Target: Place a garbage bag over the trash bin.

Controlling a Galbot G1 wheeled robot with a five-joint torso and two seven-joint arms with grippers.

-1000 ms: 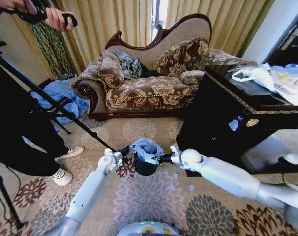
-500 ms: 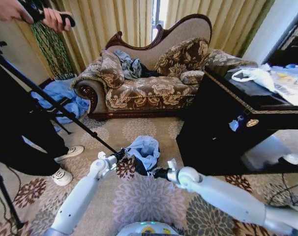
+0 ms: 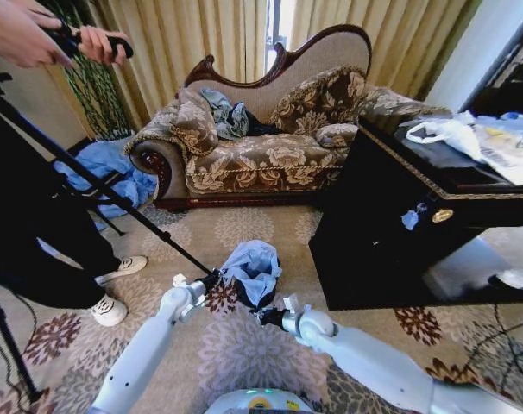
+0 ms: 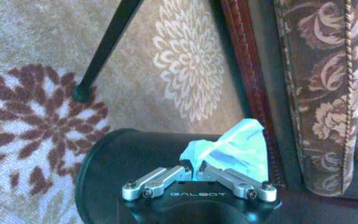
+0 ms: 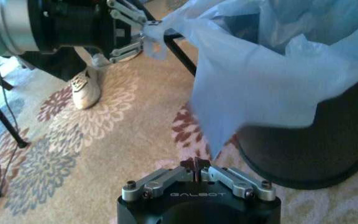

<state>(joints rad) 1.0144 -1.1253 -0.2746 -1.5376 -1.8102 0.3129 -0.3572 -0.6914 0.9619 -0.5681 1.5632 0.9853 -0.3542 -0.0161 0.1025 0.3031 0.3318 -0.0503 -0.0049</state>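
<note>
Trash bin (image 3: 260, 300) mostly hidden under garbage bag (image 3: 255, 266). Left gripper (image 4: 195, 171), bin's 9 o'clock, pinches bag edge. Right gripper (image 5: 195, 169), 5 o'clock, closed, empty. Tripod leg (image 3: 97, 185) alongside.

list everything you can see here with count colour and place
garbage bag: 1, pale blue, draped over the bin
trash bin: 1, black, on the carpet before the sofa
sofa: 1, brown floral, by the curtains
cloth heap: 1, blue, on the floor left of the sofa
cabinet: 1, black, at right
tripod: 1, black, at left
left gripper: shut on the bag's edge
right gripper: shut, near the bin, holding nothing
</note>
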